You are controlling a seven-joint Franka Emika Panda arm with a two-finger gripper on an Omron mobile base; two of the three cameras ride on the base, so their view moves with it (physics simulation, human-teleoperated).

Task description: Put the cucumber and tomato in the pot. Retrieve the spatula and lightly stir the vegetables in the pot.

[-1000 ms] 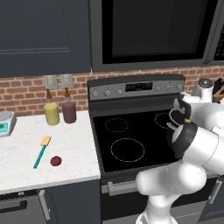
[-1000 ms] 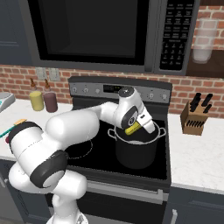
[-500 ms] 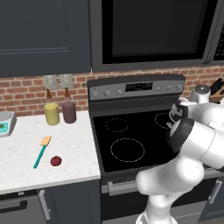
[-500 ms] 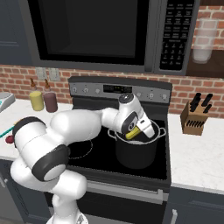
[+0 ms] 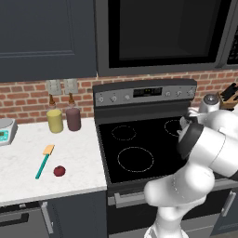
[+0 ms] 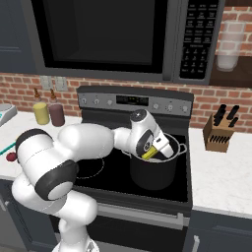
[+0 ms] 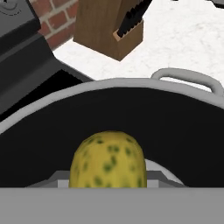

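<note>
Yellow-green cucumber [image 6: 149, 153] — one (in hand [image 6: 152, 150]) — over one pot [image 6: 152, 170].

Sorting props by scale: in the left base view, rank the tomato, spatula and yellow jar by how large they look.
1. Yellow jar and spatula: too alike to rank; the jar is bulkier, the spatula longer.
2. Tomato, clearly smallest.

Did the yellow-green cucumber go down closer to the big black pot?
Yes. In the right base view the stubby yellow-green cucumber, held in the pincer, has sunk lower against the large black pot's grey rim and now dips inside the pot.
</note>
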